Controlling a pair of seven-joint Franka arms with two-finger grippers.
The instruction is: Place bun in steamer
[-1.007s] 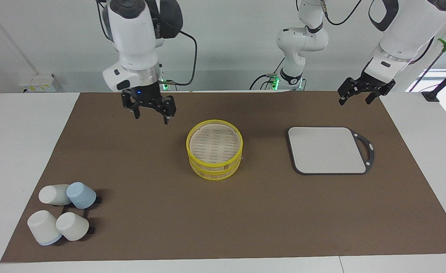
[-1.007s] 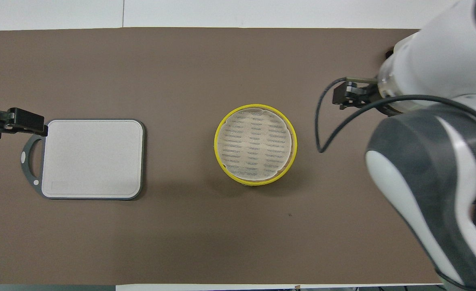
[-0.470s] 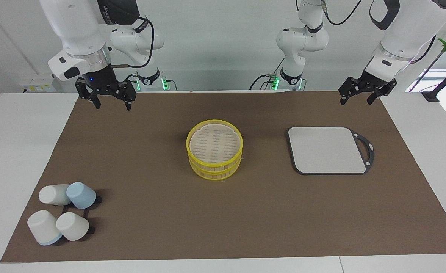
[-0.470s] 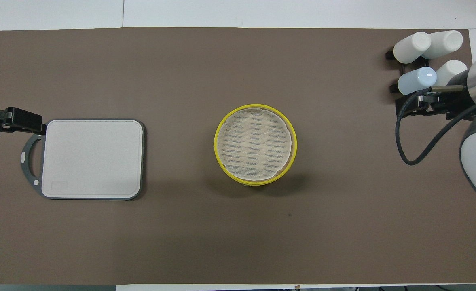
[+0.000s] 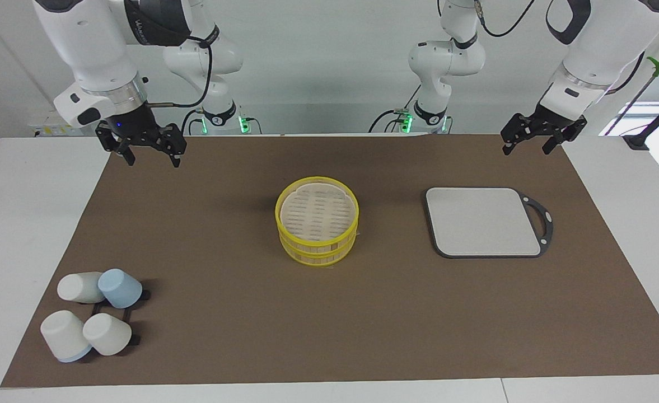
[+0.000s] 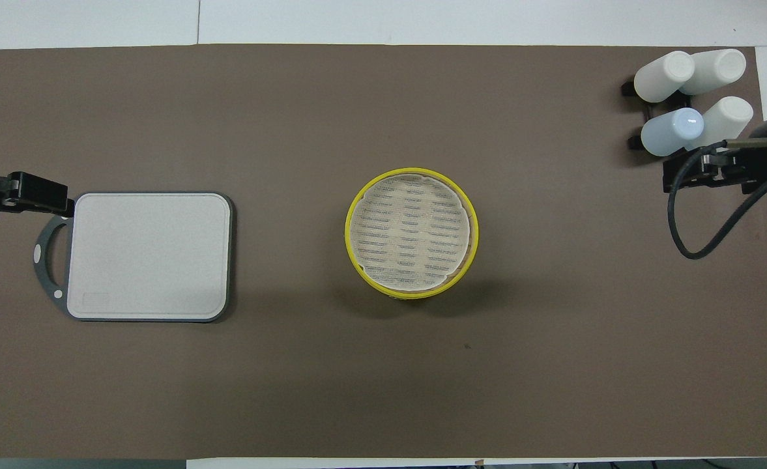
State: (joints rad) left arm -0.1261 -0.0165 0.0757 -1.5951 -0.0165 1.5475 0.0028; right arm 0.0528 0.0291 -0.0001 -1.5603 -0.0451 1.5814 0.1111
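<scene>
The steamer (image 5: 317, 226) (image 6: 412, 232) stands in the middle of the brown mat, a round basket with bright yellow rims and a pale slatted surface showing on top. The bun is not in view in either view. My right gripper (image 5: 153, 160) hangs open and empty over the mat, toward the right arm's end of the table, well away from the steamer. My left gripper (image 5: 526, 150) hangs open and empty over the mat's edge at the left arm's end, above the table near the grey board.
A grey rectangular board (image 5: 483, 221) (image 6: 148, 255) with a dark handle lies beside the steamer toward the left arm's end. Several white and pale blue cups (image 5: 91, 313) (image 6: 686, 98) lie on a black rack at the right arm's end, farther from the robots.
My right arm has swung away from beside the steamer toward its own end of the table, still open and empty. The left arm has barely moved.
</scene>
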